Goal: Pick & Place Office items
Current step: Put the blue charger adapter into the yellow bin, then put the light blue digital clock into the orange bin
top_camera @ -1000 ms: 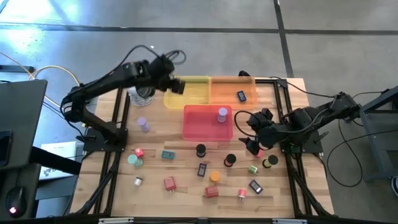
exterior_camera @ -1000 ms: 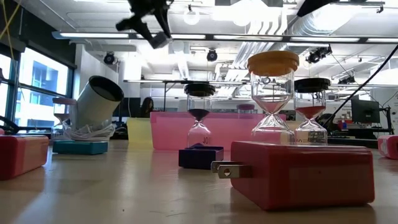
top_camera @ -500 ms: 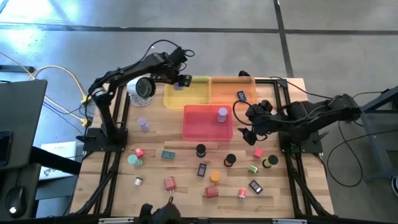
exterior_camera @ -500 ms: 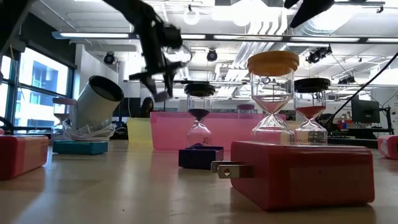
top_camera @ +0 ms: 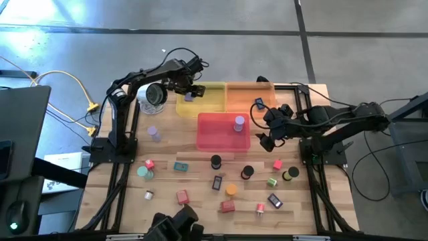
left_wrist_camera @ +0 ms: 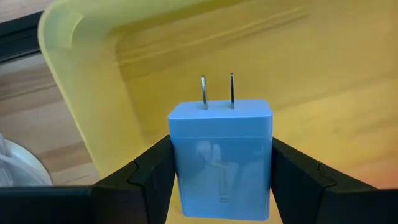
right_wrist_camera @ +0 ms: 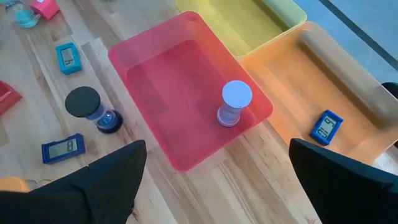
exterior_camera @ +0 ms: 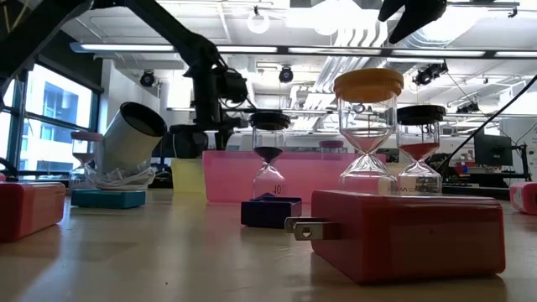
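A light blue plug block (left_wrist_camera: 221,155) with two metal prongs sits between the fingers of my left gripper (top_camera: 189,94), over the left part of the yellow tray (top_camera: 212,100). My right gripper (top_camera: 267,136) hangs open and holds nothing, above the table just right of the pink tray (top_camera: 217,134). A lilac-capped hourglass (right_wrist_camera: 235,102) stands in the pink tray. A small blue clock (right_wrist_camera: 326,126) lies in the orange tray (top_camera: 247,97). More office items lie scattered on the near half of the table. My left gripper pinches the blue plug block by its two opposite side faces (left_wrist_camera: 180,165), one finger on each. The fingers come from above and point steeply down. The prongs (left_wrist_camera: 217,92) point away from the gripper toward the yellow tray's floor (left_wrist_camera: 298,74). Whether they touch it, I cannot tell.
A round silver-rimmed object (top_camera: 152,95) lies left of the yellow tray. Hourglasses (top_camera: 215,161), red blocks (top_camera: 182,196) and small clocks (top_camera: 217,182) lie scattered over the near half. A dark shape (top_camera: 175,227) juts over the near edge.
My left gripper has come down over the yellow tray with the blue plug block and tipped to point more steeply down. My right gripper, still open, has swung a little toward the table's far edge, to beside the pink tray.
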`<control>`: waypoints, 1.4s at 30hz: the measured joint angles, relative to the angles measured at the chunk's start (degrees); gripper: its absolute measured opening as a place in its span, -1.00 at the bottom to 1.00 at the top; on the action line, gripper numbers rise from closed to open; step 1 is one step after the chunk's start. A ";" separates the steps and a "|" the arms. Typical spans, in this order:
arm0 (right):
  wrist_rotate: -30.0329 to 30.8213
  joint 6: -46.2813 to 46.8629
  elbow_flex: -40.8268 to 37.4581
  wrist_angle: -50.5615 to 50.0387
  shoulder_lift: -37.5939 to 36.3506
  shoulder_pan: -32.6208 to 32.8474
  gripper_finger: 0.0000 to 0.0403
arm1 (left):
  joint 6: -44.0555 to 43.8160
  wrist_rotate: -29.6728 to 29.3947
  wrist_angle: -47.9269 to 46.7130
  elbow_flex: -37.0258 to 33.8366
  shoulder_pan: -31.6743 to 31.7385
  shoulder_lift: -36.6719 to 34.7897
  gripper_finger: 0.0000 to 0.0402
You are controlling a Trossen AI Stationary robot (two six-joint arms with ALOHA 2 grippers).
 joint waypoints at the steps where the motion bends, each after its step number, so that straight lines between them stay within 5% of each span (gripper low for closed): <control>1: 0.03 0.00 0.00 0.02 0.00 0.00 0.91 | 0.15 -0.02 0.01 0.00 0.20 0.16 0.01; 18: 0.24 -0.20 0.00 0.09 0.00 0.00 0.91 | 0.33 -1.89 2.46 0.00 1.32 3.80 0.28; 24: 0.24 -0.20 0.00 0.09 0.00 0.00 0.91 | 2.66 1.50 1.96 0.00 1.32 3.12 0.29; 30: 0.24 -0.59 0.00 0.09 0.00 0.00 0.91 | 4.02 9.47 -0.06 0.00 0.49 -2.35 0.30; 42: -0.22 -2.56 0.00 0.11 0.00 -1.47 0.91 | 6.14 8.52 -6.70 0.02 -7.30 -17.17 0.30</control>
